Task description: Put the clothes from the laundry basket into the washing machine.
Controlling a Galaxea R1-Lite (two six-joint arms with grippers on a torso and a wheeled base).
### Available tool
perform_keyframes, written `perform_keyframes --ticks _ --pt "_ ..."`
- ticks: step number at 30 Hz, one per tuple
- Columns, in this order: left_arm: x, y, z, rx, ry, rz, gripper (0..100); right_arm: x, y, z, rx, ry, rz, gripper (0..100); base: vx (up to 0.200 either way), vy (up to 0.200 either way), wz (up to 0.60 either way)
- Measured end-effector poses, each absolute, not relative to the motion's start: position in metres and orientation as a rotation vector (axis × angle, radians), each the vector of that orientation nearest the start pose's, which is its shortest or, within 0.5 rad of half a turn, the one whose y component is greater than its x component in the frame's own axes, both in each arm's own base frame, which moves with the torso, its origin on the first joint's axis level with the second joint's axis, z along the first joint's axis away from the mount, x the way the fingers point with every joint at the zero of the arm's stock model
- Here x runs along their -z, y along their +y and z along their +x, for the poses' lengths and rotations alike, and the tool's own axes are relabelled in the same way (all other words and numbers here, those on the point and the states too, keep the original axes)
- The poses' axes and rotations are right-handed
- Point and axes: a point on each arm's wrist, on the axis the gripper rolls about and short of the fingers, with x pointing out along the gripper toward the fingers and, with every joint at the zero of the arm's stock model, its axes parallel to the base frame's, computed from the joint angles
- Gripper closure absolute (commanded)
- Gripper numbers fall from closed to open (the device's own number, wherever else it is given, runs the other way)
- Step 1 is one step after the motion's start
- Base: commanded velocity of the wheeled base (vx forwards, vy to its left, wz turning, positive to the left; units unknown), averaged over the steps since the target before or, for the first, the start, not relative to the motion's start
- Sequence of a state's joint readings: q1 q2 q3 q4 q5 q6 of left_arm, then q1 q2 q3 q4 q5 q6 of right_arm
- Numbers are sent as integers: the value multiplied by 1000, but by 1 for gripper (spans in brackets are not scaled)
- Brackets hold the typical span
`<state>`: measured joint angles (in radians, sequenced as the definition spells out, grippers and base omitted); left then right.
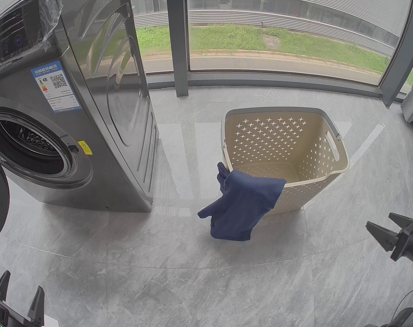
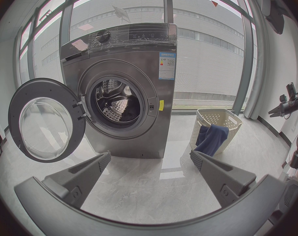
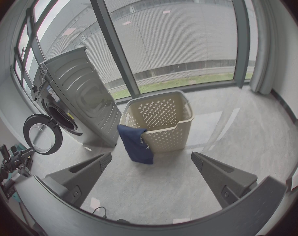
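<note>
Blue cloth (image 1: 243, 203) hung over the basket (image 1: 270, 137) rim; my left end effector (image 2: 149, 154) and right end effector (image 3: 151, 154) gaped empty.

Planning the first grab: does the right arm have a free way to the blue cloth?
Probably yes: the open right pincer faces the cloth draped over the basket rim, with only bare floor between.

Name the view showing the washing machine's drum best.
Left wrist view: it faces the drum head-on, showing its inside. The head view catches it obliquely; the right wrist view, as a far dark opening.
</note>
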<state>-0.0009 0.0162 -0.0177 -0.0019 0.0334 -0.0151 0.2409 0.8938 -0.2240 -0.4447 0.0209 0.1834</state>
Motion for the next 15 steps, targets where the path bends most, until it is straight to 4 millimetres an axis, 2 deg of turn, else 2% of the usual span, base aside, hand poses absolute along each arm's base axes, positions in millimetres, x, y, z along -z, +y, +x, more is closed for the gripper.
perform_keyframes --ticks 1,6,10,15 --pt "-81 1 -23 -32 -3 -16 0 -161 26 99 -249 262 162 0 0 0 0" --pt "-81 1 -23 -31 -4 -18 0 -152 47 133 -302 311 193 0 0 -200 0" --pt "-81 1 -23 -30 -4 -17 0 -138 63 148 -319 383 209 0 0 -200 0" --pt "-81 1 -23 -30 -4 -10 0 -124 78 160 -335 436 210 0 0 0 0"
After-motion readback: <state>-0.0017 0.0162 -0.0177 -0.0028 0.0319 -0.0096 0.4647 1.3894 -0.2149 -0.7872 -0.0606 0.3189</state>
